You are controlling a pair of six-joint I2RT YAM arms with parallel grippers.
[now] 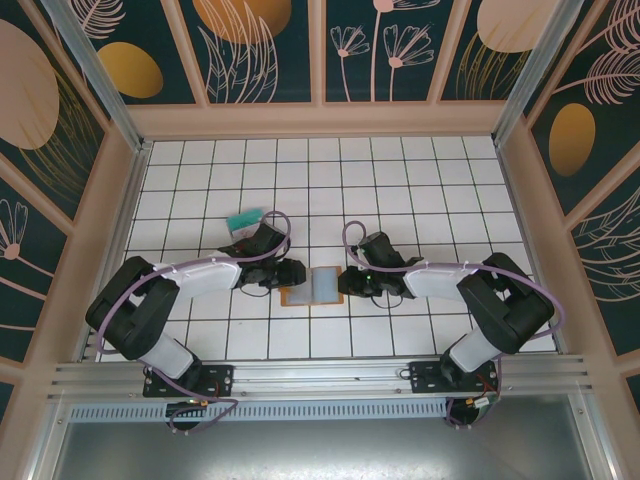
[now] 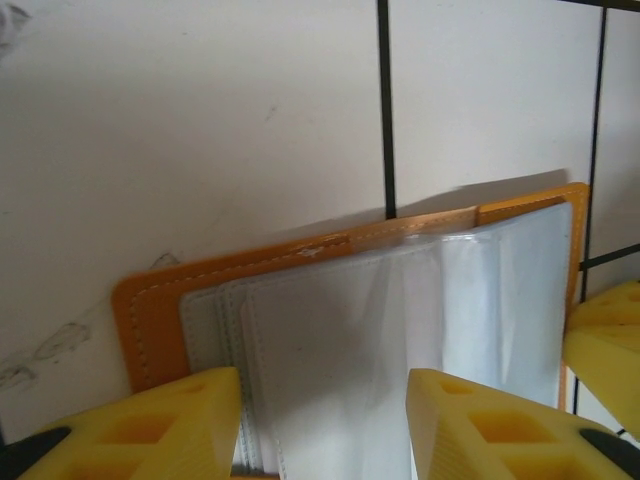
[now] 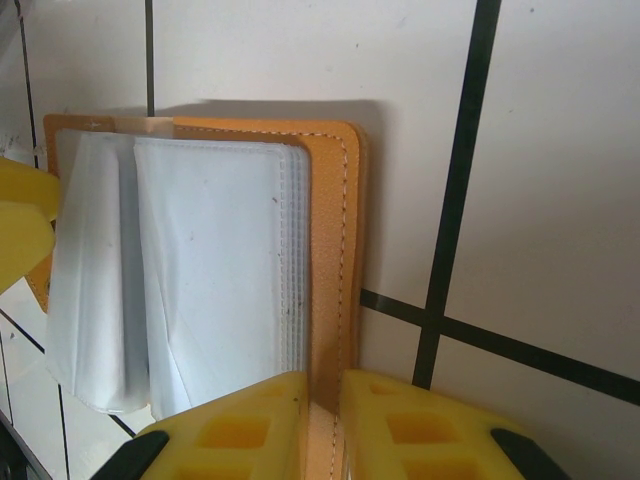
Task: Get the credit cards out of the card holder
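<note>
The orange card holder (image 1: 312, 287) lies open on the white tiled table between both arms, its grey-clear sleeves (image 2: 330, 340) facing up. My left gripper (image 2: 325, 425) is open, with one yellow finger on either side of the loose sleeves on the holder's left half. My right gripper (image 3: 325, 425) is part open, with the orange cover's right edge (image 3: 335, 250) between its fingers. The sleeves look pale, and I cannot tell whether a card sits inside them. One teal credit card (image 1: 243, 219) lies loose on the table behind the left arm.
The right gripper's yellow finger (image 2: 612, 345) shows at the right edge of the left wrist view. Wooden walls (image 1: 320, 120) with patterned panels enclose the table on three sides. The arm bases (image 1: 190, 380) sit on the metal rail at the near edge.
</note>
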